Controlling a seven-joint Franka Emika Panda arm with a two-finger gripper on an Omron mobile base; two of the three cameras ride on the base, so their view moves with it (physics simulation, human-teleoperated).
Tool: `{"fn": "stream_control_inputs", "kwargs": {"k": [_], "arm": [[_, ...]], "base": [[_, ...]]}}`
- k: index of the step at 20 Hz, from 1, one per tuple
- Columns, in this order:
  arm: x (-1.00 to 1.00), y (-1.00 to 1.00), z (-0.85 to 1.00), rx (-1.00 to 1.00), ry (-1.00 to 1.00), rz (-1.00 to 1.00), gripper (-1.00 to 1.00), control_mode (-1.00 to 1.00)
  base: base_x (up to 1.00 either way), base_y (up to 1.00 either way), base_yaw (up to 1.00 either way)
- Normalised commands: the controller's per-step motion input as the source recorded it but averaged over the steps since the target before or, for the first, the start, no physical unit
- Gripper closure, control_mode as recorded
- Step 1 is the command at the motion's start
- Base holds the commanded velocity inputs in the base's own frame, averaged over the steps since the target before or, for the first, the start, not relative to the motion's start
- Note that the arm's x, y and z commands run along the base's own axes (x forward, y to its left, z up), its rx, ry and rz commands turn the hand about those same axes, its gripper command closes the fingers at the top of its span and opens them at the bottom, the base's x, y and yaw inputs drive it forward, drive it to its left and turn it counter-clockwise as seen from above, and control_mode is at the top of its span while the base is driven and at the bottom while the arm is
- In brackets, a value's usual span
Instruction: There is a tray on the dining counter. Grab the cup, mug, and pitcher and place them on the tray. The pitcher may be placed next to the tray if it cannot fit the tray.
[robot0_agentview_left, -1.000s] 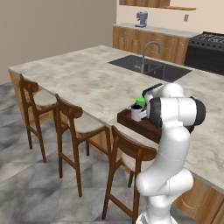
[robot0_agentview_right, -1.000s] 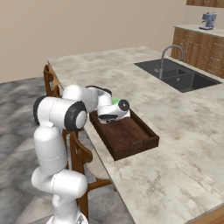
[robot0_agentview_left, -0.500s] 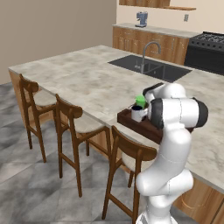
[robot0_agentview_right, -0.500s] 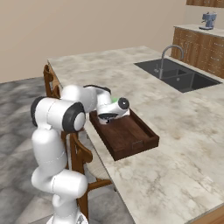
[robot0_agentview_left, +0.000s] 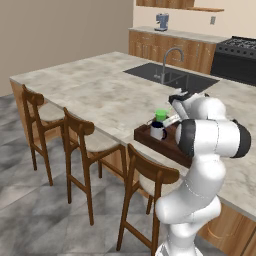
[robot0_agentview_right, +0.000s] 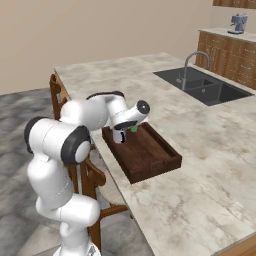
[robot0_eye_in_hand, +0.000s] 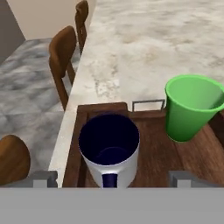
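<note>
**Mug and cup stand in the tray, fingers spread above the mug**

The mug (robot0_eye_in_hand: 109, 151) stands upright in the tray (robot0_eye_in_hand: 157, 159), low and centre in the hand view, its dark inside facing the camera and its dark handle pointing toward the bottom edge. In the left base view the mug (robot0_agentview_left: 158, 130) sits at the tray's left end, right of centre in the frame. The cup (robot0_eye_in_hand: 192, 107) stands upright just beside the mug, at the right of the hand view, also inside the tray; the 2 are close but apart.

The tray (robot0_agentview_right: 150, 155) lies on the dining counter (robot0_agentview_right: 200, 150) near its edge, at the middle of the right base view, with most of its floor bare.

The gripper (robot0_eye_in_hand: 111, 179) hangs over the mug with its 2 fingers (robot0_eye_in_hand: 43, 178) spread wide to either side at the bottom of the hand view, released and holding nothing.

Further out, 3 wooden stools (robot0_agentview_left: 75, 135) line the counter's side at the left of the left base view, and a sink (robot0_agentview_left: 172, 77) with a curved faucet (robot0_agentview_left: 170, 57) sits in the counter toward the upper right.
</note>
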Motion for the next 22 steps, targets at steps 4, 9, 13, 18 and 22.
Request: {"fn": "stream_control_inputs", "kwargs": {"k": [4, 9, 13, 18, 22], "arm": [[-0.69, -0.46, 0.48, 0.0, 0.0, 0.0, -1.0, -1.0], [-0.83, -0.27, 0.74, 0.0, 0.1, -0.03, -1.0, -1.0], [-0.87, 0.0, 0.92, 0.0, 0.2, -0.09, -1.0, -1.0], [-0.83, 0.13, 0.79, 0.0, 0.16, -0.18, -1.0, -1.0], [-0.67, 0.46, 0.43, -0.03, 0.02, -0.19, -1.0, -1.0]], "base": [[0.0, 0.0, 0.0], [0.0, 0.0, 0.0], [0.0, 0.0, 0.0], [0.0, 0.0, 0.0], [0.0, 0.0, 0.0]]}}
